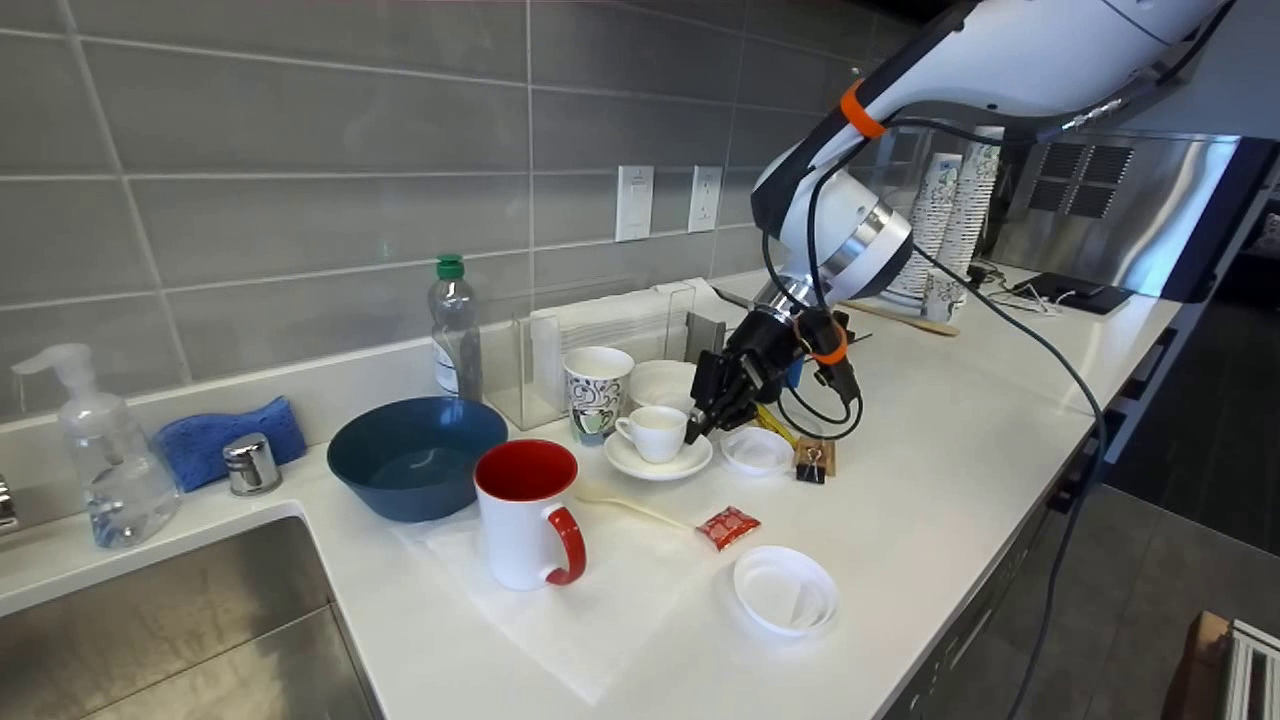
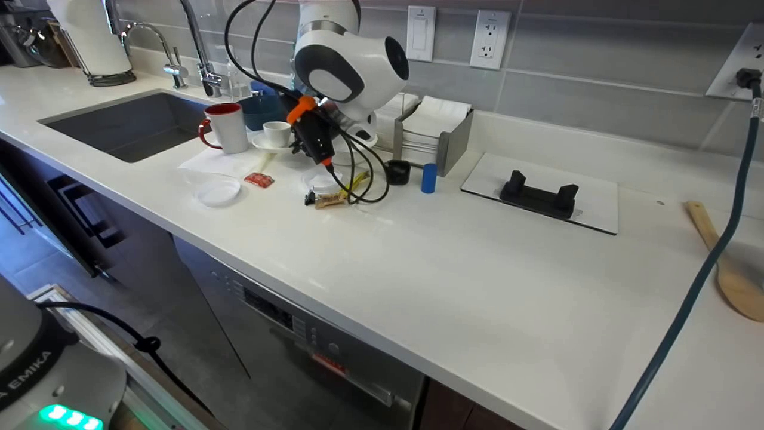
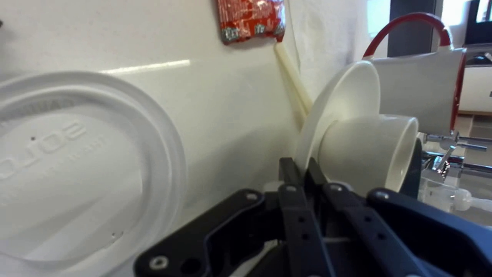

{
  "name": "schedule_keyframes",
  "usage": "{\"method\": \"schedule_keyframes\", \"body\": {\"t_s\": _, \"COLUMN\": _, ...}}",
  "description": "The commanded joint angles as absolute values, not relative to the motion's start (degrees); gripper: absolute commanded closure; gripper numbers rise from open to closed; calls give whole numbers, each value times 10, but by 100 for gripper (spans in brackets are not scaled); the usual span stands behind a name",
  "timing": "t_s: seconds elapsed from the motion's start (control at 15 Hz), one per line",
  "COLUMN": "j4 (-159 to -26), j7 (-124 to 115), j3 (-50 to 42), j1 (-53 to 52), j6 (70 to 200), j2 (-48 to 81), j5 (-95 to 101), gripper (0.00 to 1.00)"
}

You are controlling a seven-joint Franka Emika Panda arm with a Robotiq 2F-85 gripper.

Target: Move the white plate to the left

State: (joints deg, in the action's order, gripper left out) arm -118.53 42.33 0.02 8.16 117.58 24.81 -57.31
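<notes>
The white plate [image 1: 625, 462] is a glossy round saucer with a small white cup [image 1: 658, 434] standing on it. It also shows in an exterior view [image 2: 261, 142] and in the wrist view [image 3: 355, 92], where the cup [image 3: 357, 152] sits close beside my fingers. My gripper [image 3: 302, 166] is shut on the plate's near rim, one finger on each side of it. In an exterior view my gripper [image 1: 693, 432] is at the plate's right edge. The plate is at or just above the counter; I cannot tell if it touches.
A red-and-white mug [image 1: 525, 515] and a blue bowl [image 1: 418, 455] stand left of the plate. A patterned paper cup [image 1: 597, 390] and a white bowl [image 1: 662, 384] are behind it. A plastic lid [image 1: 757, 450], spoon [image 1: 640, 508], red packet [image 1: 727, 526] and white dish [image 1: 785, 590] lie nearby.
</notes>
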Motion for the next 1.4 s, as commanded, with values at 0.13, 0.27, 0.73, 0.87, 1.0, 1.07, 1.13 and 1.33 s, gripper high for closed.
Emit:
{"method": "schedule_keyframes", "body": {"t_s": 0.13, "j4": -1214, "j7": 408, "j3": -3, "j1": 75, "j6": 1232, "j2": 233, "j5": -616, "gripper": 98}}
{"method": "schedule_keyframes", "body": {"t_s": 0.27, "j4": -1216, "j7": 404, "j3": -2, "j1": 74, "j6": 1244, "j2": 235, "j5": -620, "gripper": 98}}
{"method": "schedule_keyframes", "body": {"t_s": 0.73, "j4": -1213, "j7": 376, "j3": 5, "j1": 64, "j6": 1299, "j2": 247, "j5": -613, "gripper": 98}}
{"method": "schedule_keyframes", "body": {"t_s": 0.87, "j4": -1210, "j7": 373, "j3": 9, "j1": 59, "j6": 1303, "j2": 249, "j5": -613, "gripper": 98}}
{"method": "schedule_keyframes", "body": {"t_s": 1.0, "j4": -1207, "j7": 368, "j3": 11, "j1": 54, "j6": 1304, "j2": 253, "j5": -608, "gripper": 98}}
{"method": "schedule_keyframes", "body": {"t_s": 1.07, "j4": -1205, "j7": 367, "j3": 13, "j1": 52, "j6": 1304, "j2": 254, "j5": -607, "gripper": 98}}
{"method": "schedule_keyframes", "body": {"t_s": 1.13, "j4": -1205, "j7": 364, "j3": 13, "j1": 50, "j6": 1306, "j2": 255, "j5": -606, "gripper": 98}}
{"method": "schedule_keyframes", "body": {"t_s": 1.33, "j4": -1201, "j7": 366, "j3": 13, "j1": 45, "j6": 1321, "j2": 259, "j5": -604, "gripper": 98}}
